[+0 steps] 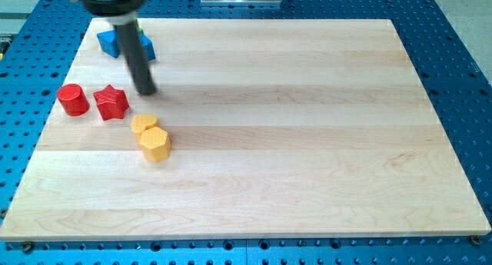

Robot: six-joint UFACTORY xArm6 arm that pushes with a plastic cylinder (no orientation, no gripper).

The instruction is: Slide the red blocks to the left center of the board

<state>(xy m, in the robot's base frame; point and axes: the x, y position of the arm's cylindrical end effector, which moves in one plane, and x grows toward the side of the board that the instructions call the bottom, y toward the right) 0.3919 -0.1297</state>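
1. No pincer is fitted, so none can be apart or together; my tip [146,91] is moving near the surface's [307,142] left edge, just upper-right of the red star [111,102].
2. Red cylinder [74,100] sits beside the star, near the left edge's middle.
3. Two yellow blocks [151,137] touch each other below the star.

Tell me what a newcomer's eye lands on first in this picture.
First the dark rod reaching down from the view's top left, my tip moving over the wooden board just right of and above the red star block. Next, the red cylinder block beside the star near the board's left edge. Below them sit a yellow heart block and a yellow hexagonal block; blue blocks lie partly behind the rod.
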